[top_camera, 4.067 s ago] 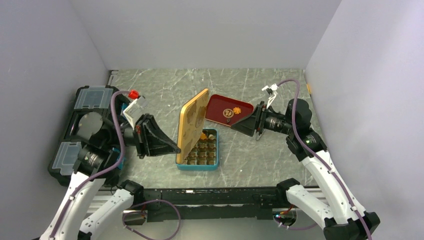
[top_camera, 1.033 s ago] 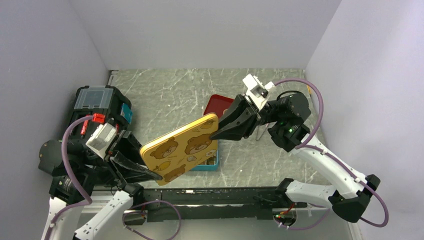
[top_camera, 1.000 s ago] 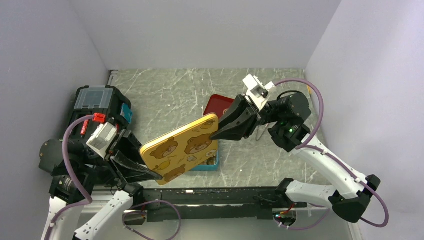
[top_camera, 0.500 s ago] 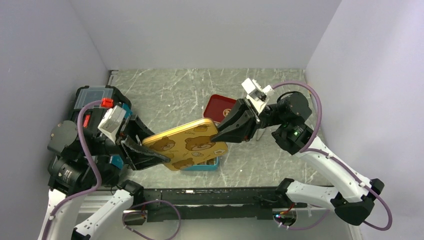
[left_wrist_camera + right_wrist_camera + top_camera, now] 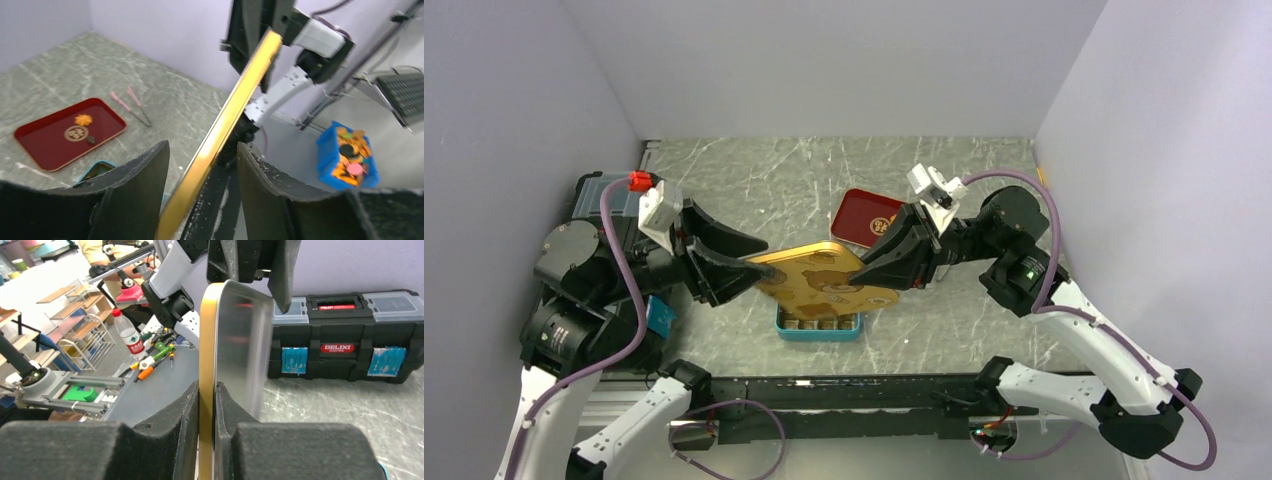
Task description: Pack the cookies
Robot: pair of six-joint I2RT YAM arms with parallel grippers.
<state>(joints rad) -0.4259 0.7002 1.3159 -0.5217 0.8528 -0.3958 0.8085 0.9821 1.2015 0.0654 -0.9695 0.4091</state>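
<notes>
2 robot arms share a gold bear-print lid, steeply tilted above an open teal tin on the marbled bench. The right pincer is clamped tight on the lid's right edge. The left pincer stands wide, its fingers spread either side of the lid's other end. Cookies lie on a red tray behind the tin: 1 orange flower, 1 tiny dark bit. Pink tongs lie just beside the tray. A black toolbox sits at the bench's left.
</notes>
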